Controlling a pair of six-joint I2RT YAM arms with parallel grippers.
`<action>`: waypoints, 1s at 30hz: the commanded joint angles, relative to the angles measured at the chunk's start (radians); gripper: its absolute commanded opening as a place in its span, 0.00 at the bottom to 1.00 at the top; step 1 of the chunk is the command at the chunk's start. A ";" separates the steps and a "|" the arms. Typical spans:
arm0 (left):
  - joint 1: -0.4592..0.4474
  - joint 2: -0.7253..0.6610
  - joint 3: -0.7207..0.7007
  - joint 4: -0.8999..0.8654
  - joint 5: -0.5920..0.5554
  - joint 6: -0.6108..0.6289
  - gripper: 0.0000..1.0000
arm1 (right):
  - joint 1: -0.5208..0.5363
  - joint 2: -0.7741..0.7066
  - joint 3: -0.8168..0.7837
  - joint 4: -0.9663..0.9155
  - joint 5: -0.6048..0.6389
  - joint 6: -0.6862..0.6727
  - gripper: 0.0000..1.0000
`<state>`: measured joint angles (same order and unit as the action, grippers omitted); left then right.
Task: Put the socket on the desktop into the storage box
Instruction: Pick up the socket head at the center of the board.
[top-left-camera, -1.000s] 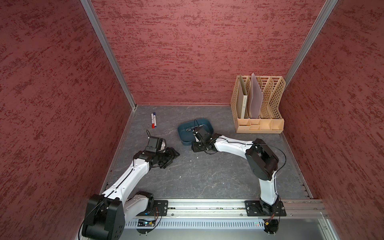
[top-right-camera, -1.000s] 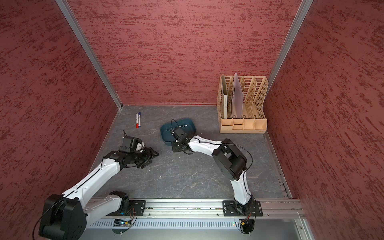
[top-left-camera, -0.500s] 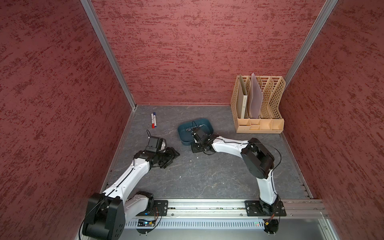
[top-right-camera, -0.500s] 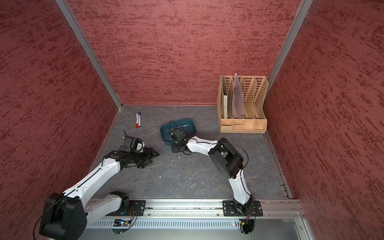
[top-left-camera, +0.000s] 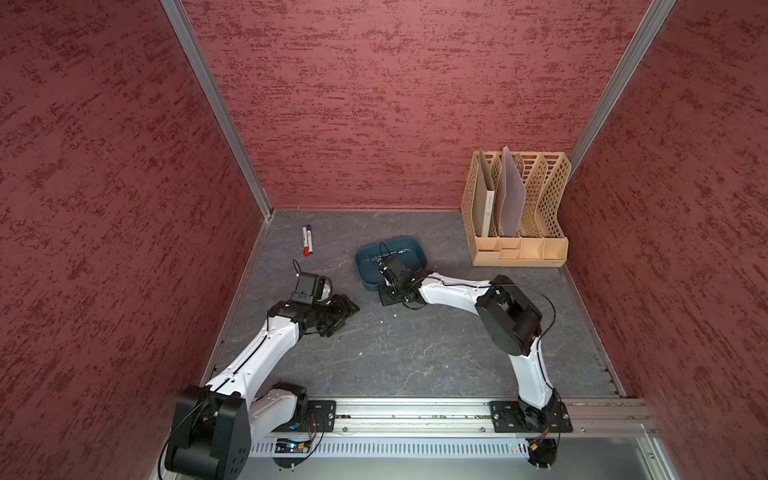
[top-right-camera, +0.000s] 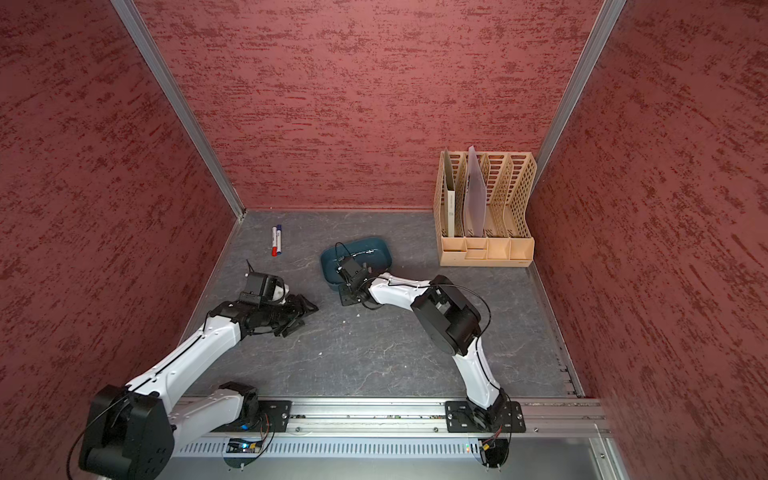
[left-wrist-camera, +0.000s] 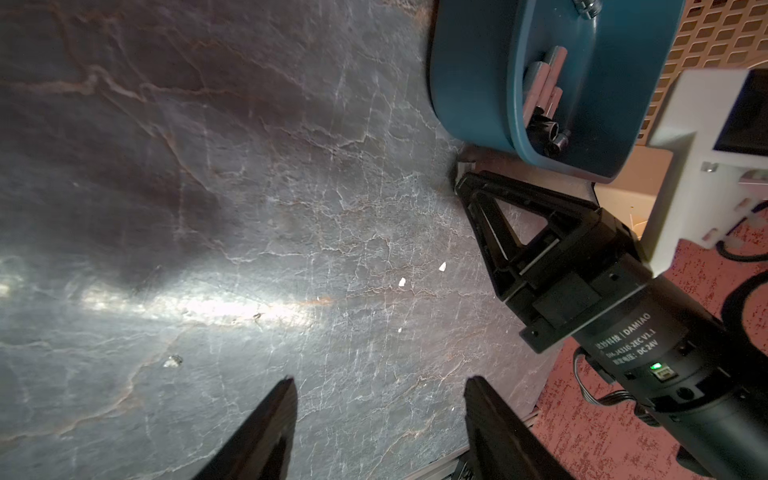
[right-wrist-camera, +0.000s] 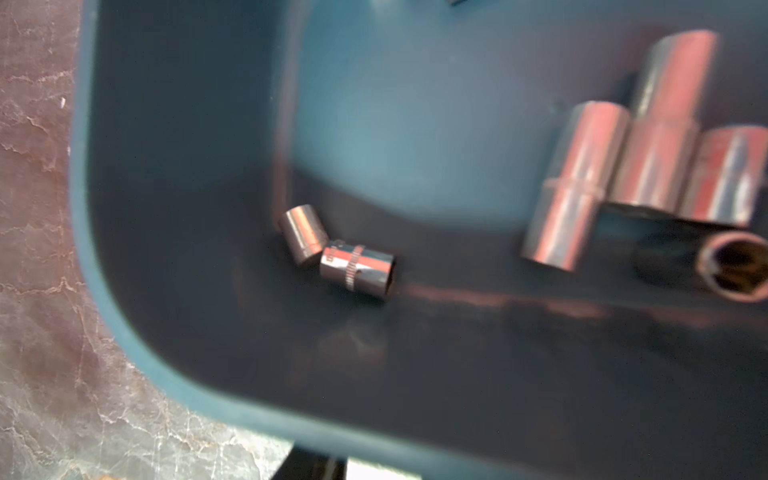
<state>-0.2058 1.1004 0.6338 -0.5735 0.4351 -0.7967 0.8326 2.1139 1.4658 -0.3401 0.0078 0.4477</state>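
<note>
Chrome sockets (right-wrist-camera: 357, 270) inside teal storage box (right-wrist-camera: 187, 166)

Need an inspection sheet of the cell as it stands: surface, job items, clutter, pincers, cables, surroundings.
Surface: dark grey marbled desktop, a few small white specks; one loose socket at the right pincer's fingertips, beside the box.
Job's things: shallow dark teal plastic storage box holds several chrome sockets; two small sockets lie apart from the rest.
Clutter: two marker pens, red- and blue-capped; beige lattice file rack with folders.
Pincers: left pincer open, empty, over bare desktop; right pincer beside the box's outer wall, part open, exact jaw gap not readable.
Cables: black cable looping off the right arm; nothing snagged seen.
Surroundings: red textured walls; aluminium rail in front.
</note>
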 joint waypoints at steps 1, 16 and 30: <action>0.009 0.004 -0.013 0.020 0.009 -0.005 0.67 | 0.013 0.028 0.028 0.007 0.041 -0.018 0.30; 0.014 -0.008 -0.019 0.016 0.011 -0.009 0.67 | 0.035 0.054 0.035 -0.040 0.119 -0.037 0.20; 0.011 -0.017 -0.027 0.033 0.028 -0.012 0.67 | 0.046 -0.071 -0.089 0.025 0.088 -0.017 0.16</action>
<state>-0.2001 1.0966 0.6205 -0.5652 0.4480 -0.8001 0.8692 2.0949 1.4090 -0.3260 0.0963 0.4191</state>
